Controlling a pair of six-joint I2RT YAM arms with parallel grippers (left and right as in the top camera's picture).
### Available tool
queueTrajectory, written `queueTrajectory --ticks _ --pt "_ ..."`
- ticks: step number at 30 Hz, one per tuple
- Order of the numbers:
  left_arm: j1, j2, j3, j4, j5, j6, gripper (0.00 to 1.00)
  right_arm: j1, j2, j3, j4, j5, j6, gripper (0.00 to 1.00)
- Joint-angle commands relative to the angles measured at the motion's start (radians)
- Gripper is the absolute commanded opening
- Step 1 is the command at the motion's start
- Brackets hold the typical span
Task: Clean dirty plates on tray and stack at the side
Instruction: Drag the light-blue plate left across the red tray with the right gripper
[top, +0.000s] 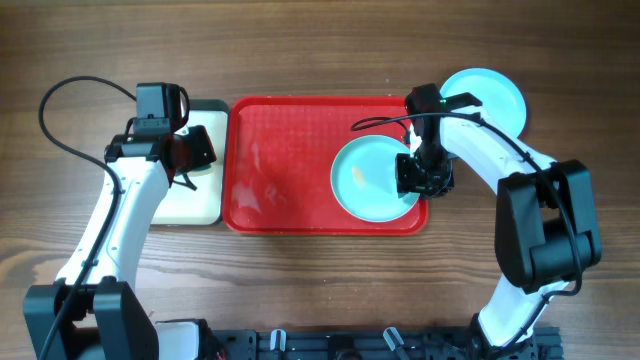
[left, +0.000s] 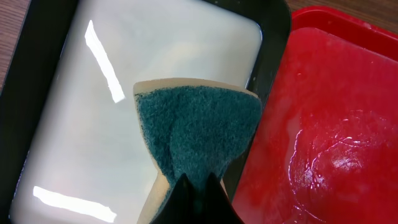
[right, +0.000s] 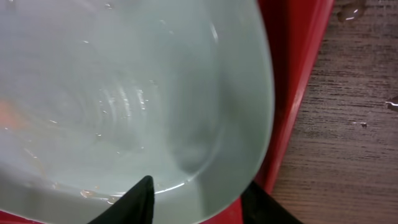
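Surface (top: 300, 50): brown wood grain; carries every item below.
Tray (top: 280, 130): red, wet-looking, between the two pincers; its right end lies under the right pincer (top: 425, 175), and its left rim is just beside the left pincer (top: 190, 150).
Cream tray (top: 195, 200): black-rimmed, directly beneath the left pincer, touching the red tray's left rim.
First plate (top: 370, 180): pale blue, on the tray's right end, extending from the right pincer toward the tray's middle; yellowish smear and droplets on its face.
Second plate (top: 490, 95): pale blue, on the surface off the tray, just beyond the right pincer.
Sponge (left: 199, 124): blue-green scouring face on a cream backing, fanning out ahead of the left pincer's tips, above the cream tray.
Left pincer: narrow, pinching the sponge.
Right pincer: open around the first plate's rim, one finger (right: 140, 190) on the face, the other outside the edge.
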Motion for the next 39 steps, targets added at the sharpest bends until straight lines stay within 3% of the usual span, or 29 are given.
queueTrajectory --ticks 1,3,9,14,18,25,30,39 --pt "-0.005 -0.011 -0.001 -0.003 -0.017 -0.019 0.04 0.002 -0.011 -0.005 0.023 -0.076 0.005 0.28" --pt "-0.005 -0.011 -0.001 -0.008 -0.017 -0.019 0.04 0.002 -0.011 -0.005 0.073 -0.128 0.006 0.22" --pt "-0.005 -0.011 -0.001 -0.016 -0.017 -0.018 0.04 0.017 -0.011 -0.006 0.251 -0.289 0.065 0.24" --pt "-0.005 -0.011 -0.001 -0.027 -0.017 -0.018 0.04 0.066 -0.011 -0.006 0.354 -0.311 0.105 0.42" --pt "-0.005 -0.011 -0.001 -0.028 -0.017 -0.018 0.04 0.064 -0.011 0.045 0.371 -0.238 0.013 0.51" --pt "-0.005 -0.008 -0.001 -0.03 -0.017 -0.019 0.04 0.058 -0.011 0.147 0.396 -0.028 -0.174 0.49" --pt "-0.005 -0.008 -0.001 -0.04 -0.016 -0.019 0.04 0.064 -0.008 0.106 0.462 -0.015 -0.201 0.4" --pt "-0.005 -0.008 -0.001 -0.046 -0.016 -0.019 0.04 0.134 -0.008 -0.018 0.599 -0.032 -0.212 0.37"
